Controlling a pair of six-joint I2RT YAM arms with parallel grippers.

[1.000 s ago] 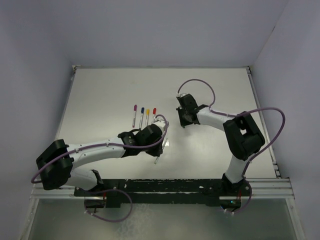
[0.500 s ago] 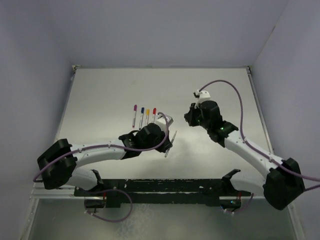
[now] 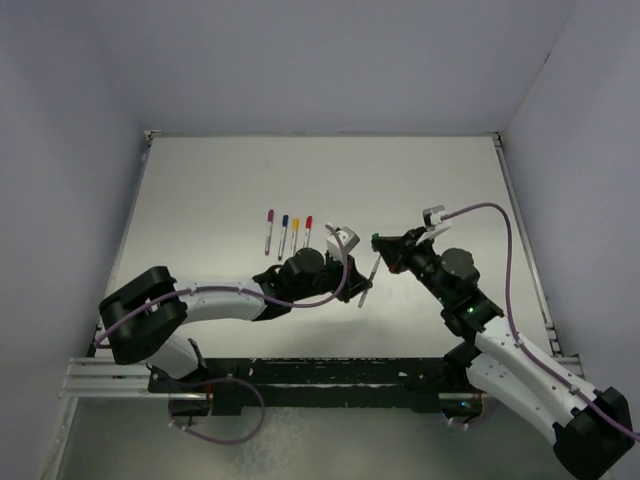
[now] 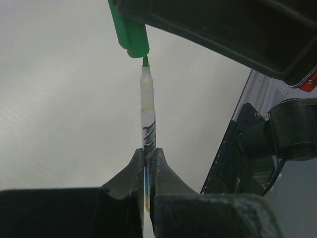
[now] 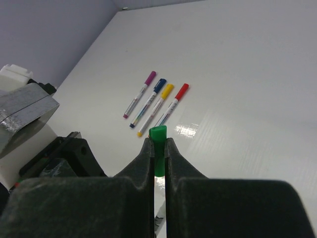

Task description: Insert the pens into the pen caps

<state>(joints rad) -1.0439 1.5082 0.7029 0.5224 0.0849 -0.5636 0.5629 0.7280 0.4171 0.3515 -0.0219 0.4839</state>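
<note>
Top external: the left gripper (image 3: 363,277), clamped on a green-tipped pen (image 3: 365,292), and the right gripper (image 3: 381,241), clamped on the green cap (image 3: 374,237), meet tip to tip above the table (image 3: 450,180), evidently so the parts can be aligned in the air. Left wrist: the green-tipped pen (image 4: 147,114) stands straight out from the closed fingers (image 4: 130,171), nib at the cap's mouth. Right wrist: the closed fingers (image 5: 143,158) pinch the green cap (image 5: 158,141), and four capped pens (image 5: 153,101) lie on the table ahead of them.
</note>
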